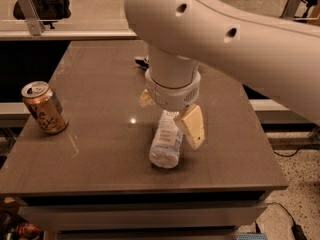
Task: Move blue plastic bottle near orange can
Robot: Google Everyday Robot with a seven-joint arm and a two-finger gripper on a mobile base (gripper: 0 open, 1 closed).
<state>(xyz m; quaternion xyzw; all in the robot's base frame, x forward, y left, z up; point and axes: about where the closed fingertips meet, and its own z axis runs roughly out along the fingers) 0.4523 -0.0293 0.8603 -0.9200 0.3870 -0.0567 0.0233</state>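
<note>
Open bench (100, 99) runs from the gripper (170, 121), low over the lying blue plastic bottle (166, 143) near centre, to the orange can (44, 107) at 9 o'clock. The arm (235, 44) blocks 1 to 3 o'clock.

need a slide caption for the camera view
Tool over the lying blue plastic bottle on the table, orange can standing apart near its left edge.

A glossy brown table (100, 99) is standing on a speckled floor (300, 179), with a small dark object (141, 60) lying near its far edge.
</note>
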